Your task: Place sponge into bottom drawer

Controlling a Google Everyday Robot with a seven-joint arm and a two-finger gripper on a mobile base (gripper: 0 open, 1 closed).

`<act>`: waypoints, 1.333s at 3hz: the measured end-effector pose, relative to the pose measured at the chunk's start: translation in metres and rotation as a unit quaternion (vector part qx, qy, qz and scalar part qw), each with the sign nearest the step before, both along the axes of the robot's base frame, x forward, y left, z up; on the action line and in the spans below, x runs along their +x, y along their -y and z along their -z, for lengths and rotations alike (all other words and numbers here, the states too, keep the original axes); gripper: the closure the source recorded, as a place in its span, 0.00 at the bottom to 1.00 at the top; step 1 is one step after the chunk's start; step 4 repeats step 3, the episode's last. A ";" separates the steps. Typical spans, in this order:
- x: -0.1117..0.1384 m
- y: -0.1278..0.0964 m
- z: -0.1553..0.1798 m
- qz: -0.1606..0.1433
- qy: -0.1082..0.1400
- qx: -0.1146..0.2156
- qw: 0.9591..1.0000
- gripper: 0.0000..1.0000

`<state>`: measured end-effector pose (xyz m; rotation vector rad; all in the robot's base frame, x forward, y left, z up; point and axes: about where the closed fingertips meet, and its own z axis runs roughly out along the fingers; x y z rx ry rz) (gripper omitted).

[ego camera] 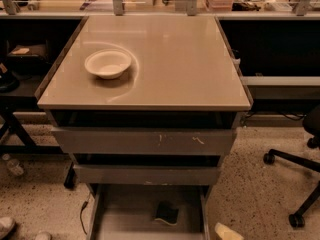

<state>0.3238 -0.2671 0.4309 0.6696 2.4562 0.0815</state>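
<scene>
I see only a pale tip of my gripper [226,230], low at 5 o'clock, just outside the right rail of the bottom drawer [125,211]. I cannot tell if it is spread or closed. The sponge [166,213] lies on the drawer floor, at 10 o'clock from the gripper, apart from it. A white bowl [108,63] sits on the worktop [185,59] at 10 o'clock.

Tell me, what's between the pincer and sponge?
Camera view: only the grey metal bottom drawer's right rail. Dark green rectangular sponge lies inside; pincer at the bottom edge.
</scene>
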 end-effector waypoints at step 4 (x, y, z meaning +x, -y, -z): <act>-0.228 0.083 -0.046 0.209 -0.074 -0.086 0.971 0.00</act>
